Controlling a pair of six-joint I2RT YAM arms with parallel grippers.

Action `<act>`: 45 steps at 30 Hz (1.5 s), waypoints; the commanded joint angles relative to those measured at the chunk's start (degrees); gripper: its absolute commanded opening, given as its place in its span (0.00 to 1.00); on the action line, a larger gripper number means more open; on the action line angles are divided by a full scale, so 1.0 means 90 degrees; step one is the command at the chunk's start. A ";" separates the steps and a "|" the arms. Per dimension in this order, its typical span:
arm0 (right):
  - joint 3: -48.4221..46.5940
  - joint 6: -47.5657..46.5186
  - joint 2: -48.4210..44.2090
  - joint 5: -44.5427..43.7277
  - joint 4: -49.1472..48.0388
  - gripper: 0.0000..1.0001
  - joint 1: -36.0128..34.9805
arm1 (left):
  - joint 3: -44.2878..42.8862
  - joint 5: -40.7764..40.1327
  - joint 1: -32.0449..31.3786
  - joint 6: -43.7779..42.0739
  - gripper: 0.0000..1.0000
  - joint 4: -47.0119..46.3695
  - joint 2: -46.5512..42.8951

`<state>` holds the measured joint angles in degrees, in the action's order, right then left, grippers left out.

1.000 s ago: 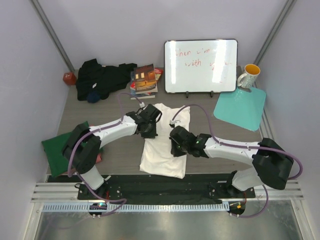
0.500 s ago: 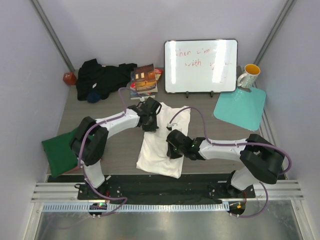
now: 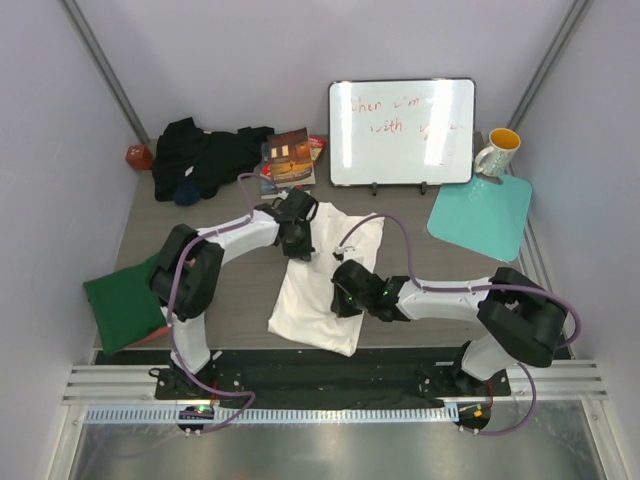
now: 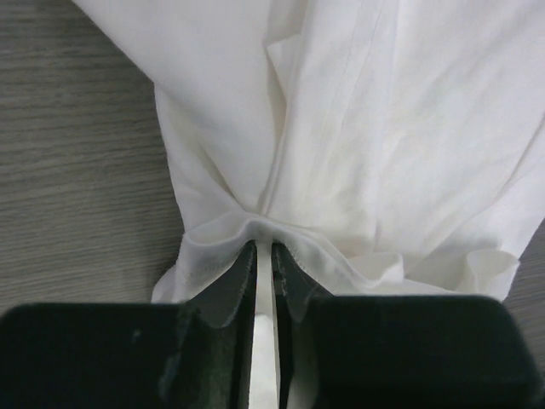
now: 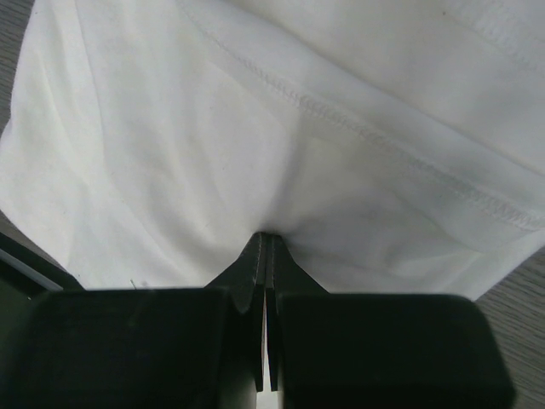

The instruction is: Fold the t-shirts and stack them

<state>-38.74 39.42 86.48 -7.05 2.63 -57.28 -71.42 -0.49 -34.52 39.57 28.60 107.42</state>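
A white t-shirt (image 3: 312, 300) lies lengthwise in the middle of the table, folded over along its length. My left gripper (image 3: 302, 244) is at its far left corner, shut on a bunched hem of the cloth (image 4: 358, 128), with a strip of white showing between the tips (image 4: 264, 249). At the shirt's right edge, about halfway down, my right gripper (image 3: 340, 290) is shut on the fabric (image 5: 213, 128), jaws pressed tight (image 5: 266, 239). A black t-shirt (image 3: 205, 155) lies crumpled at the back left. A dark green t-shirt (image 3: 122, 302) lies flat at the left edge.
A stack of glossy books (image 3: 290, 160) sits just behind the left gripper. A whiteboard (image 3: 402, 132) stands at the back, with a mug (image 3: 497, 152) and a teal mat (image 3: 482, 215) to its right. A small red object (image 3: 138, 156) sits in the far left corner.
Both grippers have shifted the white shirt. The left one went slightly farther back, the right one leftward. The shirt's near hem now lies further left.
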 commanded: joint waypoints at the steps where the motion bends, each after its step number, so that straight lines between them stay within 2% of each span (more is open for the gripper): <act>1: -0.0119 -0.0102 -0.0311 -0.0368 0.0790 0.01 -0.0062 | -0.0433 0.0425 0.0319 -0.0227 0.18 -0.0190 -0.0040; 6: -0.0597 -0.0288 -0.0760 -0.0740 0.1620 0.01 -0.0062 | -0.0931 0.0475 0.0496 -0.0402 0.27 0.0200 -0.0128; 9: -0.0803 -0.0288 -0.1345 -0.0935 0.2021 0.11 -0.0062 | -0.1146 0.0368 0.0574 -0.0471 0.27 0.0502 -0.0235; 12: -0.0822 -0.0239 -0.2019 -0.0994 0.2255 0.11 -0.0062 | -0.1059 0.0406 0.0603 -0.0442 0.27 0.0699 -0.0556; 16: -0.0754 -0.0054 -0.2343 -0.1374 0.2840 0.14 -0.0062 | -0.0125 0.0737 0.0594 -0.0199 0.27 0.0612 -0.1230; 19: -0.0676 0.0044 -0.2323 -0.2135 0.3018 0.15 -0.0062 | 0.0743 0.0855 0.0584 -0.0042 0.27 0.0368 -0.1854; 21: -0.0763 0.0015 -0.2168 -0.2350 0.3008 0.20 -0.0062 | 0.1127 0.1050 0.0545 0.0007 0.27 0.0241 -0.2148; 25: -0.1231 -0.0064 -0.1690 -0.2088 0.3057 0.31 -0.0042 | 0.1937 0.1041 0.0418 0.0085 0.28 0.0269 -0.2938; 28: -0.1282 0.0102 -0.1425 -0.1952 0.3154 0.44 -0.0042 | 0.2289 0.0866 0.0418 0.0163 0.34 0.0396 -0.3262; 29: -0.1243 0.0228 -0.1406 -0.1913 0.3164 0.54 -0.0042 | 0.2358 0.0846 0.0418 0.0173 0.34 0.0435 -0.3428; 32: -0.1067 0.0415 -0.1493 -0.1747 0.3126 0.55 -0.0042 | 0.2564 0.0904 0.0418 0.0222 0.41 0.0426 -0.3624; 38: -0.0657 0.0580 -0.1699 -0.1093 0.2754 0.55 -0.0042 | 0.2769 0.0710 0.0418 0.0378 0.41 0.0328 -0.3391; 42: -0.0384 0.0610 -0.1465 -0.0566 0.2346 0.54 -0.0071 | 0.2216 -0.0217 0.0476 0.0388 0.41 0.0299 -0.3050; 45: -0.0334 0.0601 -0.1386 -0.0486 0.2091 0.54 -0.0198 | 0.1436 -0.0316 0.0671 0.0369 0.49 0.0123 -0.2495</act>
<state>-42.37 43.72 73.23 -14.48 26.72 -57.67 -49.15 1.48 -30.22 42.61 33.12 80.25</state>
